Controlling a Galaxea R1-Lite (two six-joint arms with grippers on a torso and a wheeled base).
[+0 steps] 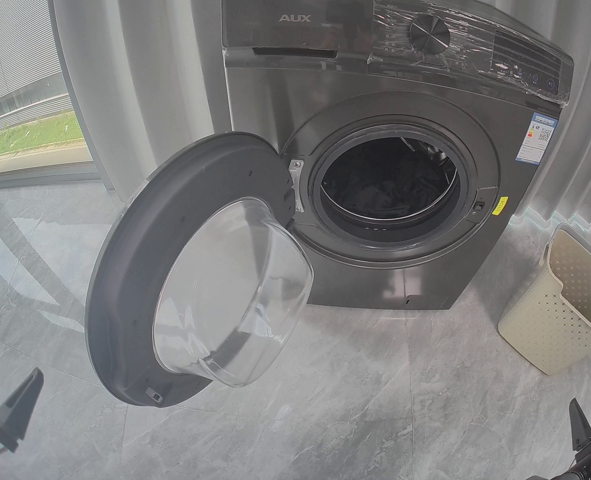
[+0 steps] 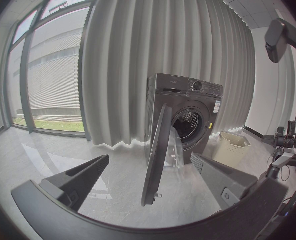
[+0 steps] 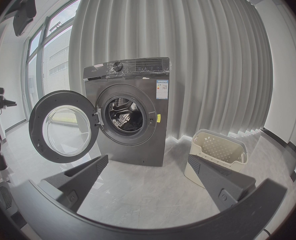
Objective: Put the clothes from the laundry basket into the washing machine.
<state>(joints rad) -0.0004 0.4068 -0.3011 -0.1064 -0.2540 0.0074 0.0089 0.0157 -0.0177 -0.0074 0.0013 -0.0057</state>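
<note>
Two sets of jaws hang spread and released before a grey washing machine [image 1: 275, 95]: left gripper [image 2: 148, 157] at 8 o'clock, right gripper [image 3: 148, 157] at 4 o'clock. Its door [image 1: 149, 248] stands swung open toward 8 o'clock; dark clothes [image 1: 382, 191] lie inside the drum [image 1: 423, 151]. A cream laundry basket [image 1: 542, 328] sits at 4 o'clock, just beside the machine.

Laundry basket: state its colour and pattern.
Cream laundry basket, walls dotted with small holes; best in the right wrist view.
</note>
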